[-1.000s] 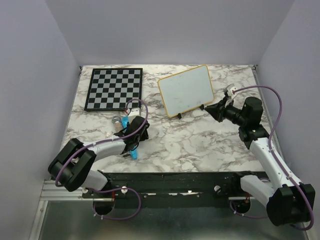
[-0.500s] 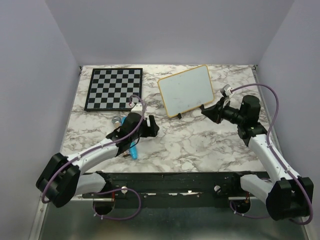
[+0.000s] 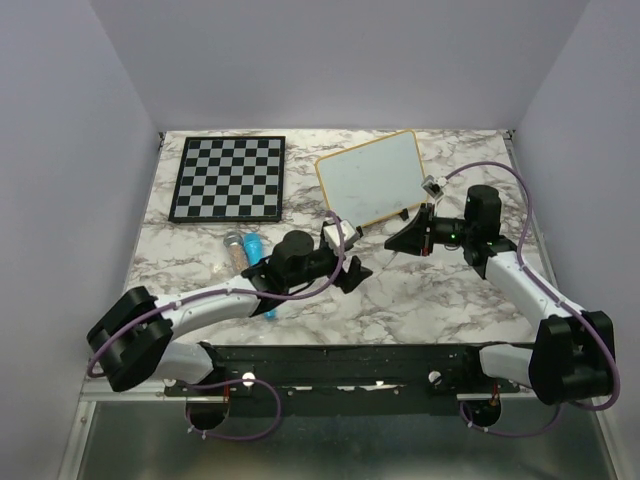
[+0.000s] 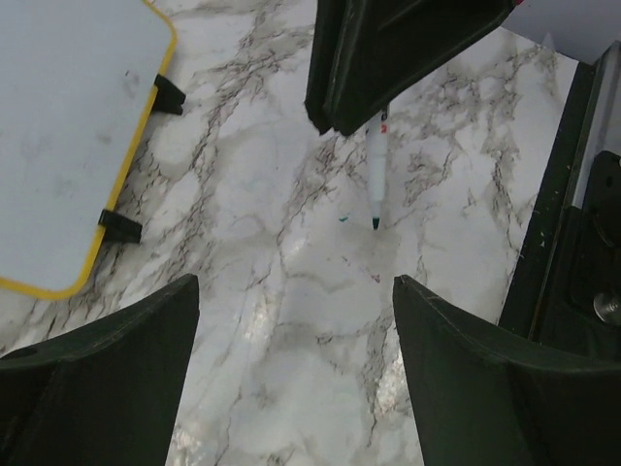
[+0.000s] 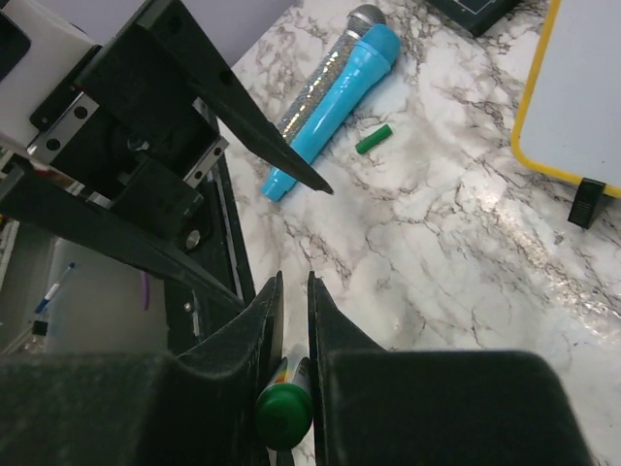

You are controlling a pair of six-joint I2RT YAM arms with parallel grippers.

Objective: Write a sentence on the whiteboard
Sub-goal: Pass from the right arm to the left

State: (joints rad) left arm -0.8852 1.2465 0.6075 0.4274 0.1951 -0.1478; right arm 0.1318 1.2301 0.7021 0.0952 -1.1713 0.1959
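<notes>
Table (image 3: 400,290): white marble-pattern top, grey veining. Chessboard (image 3: 228,178) lies flat at the far left. Whiteboard (image 3: 372,178) sits just to its right, not touching it, propped at a tilt on two small black feet (image 4: 118,226). Blue toy microphone (image 5: 330,97) with a blue head lies nearer the front, left of centre. Small green cap (image 5: 374,139) lies just beside it, apart. Tiny teal speck (image 4: 342,219) on the marble, possibly ink; too small to tell.

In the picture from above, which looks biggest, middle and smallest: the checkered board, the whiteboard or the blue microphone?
1. The chessboard and the whiteboard share first place. They look about the same size from above, so I won't rank them.
2. The blue microphone is clearly the smallest.
</notes>
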